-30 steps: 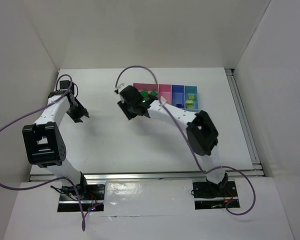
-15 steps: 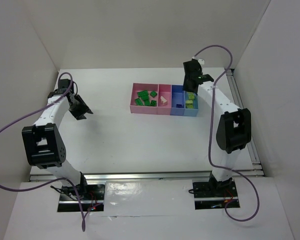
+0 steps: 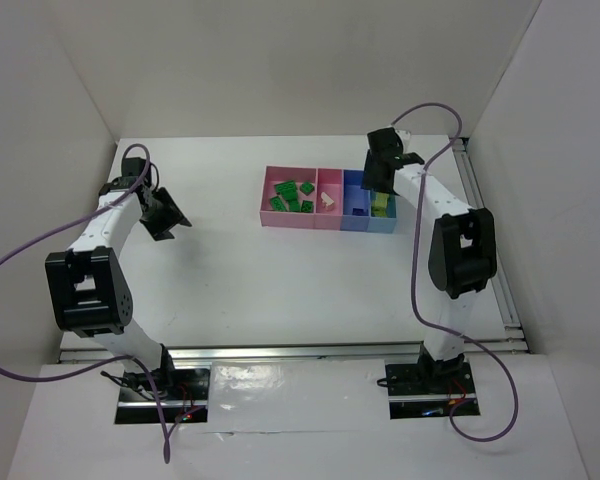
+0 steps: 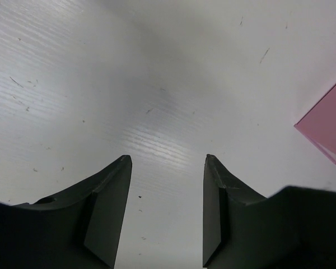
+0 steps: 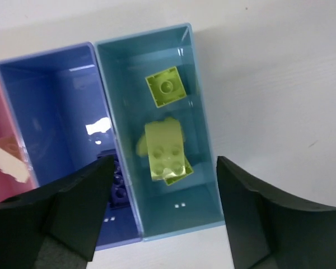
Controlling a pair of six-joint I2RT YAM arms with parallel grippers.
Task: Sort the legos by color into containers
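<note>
The right gripper (image 5: 165,188) is hovering with its jaws spread wide and nothing between them, straddling the light blue bin (image 5: 204,140) at the lower middle of its wrist view. The left gripper (image 4: 167,188) is hanging over the table (image 4: 157,67) at the left of the overhead view, jaws moderately parted and empty.

Every one of the legos (image 3: 292,194) that is showing is lying inside the containers (image 3: 310,225):
- dark green ones in the wide pink bin (image 3: 267,200)
- a beige brick (image 3: 327,200) in the narrow pink bin
- a dark blue brick (image 5: 117,180) in the blue bin (image 5: 50,112)
- yellow-green bricks (image 5: 167,151) in the light blue one

These pieces are looking very light, rigid and glossy, so they are probably prone to squirting out of a pinch. Fingers are likely gripping best across two flat side walls, square on, rather than over the studs
</note>
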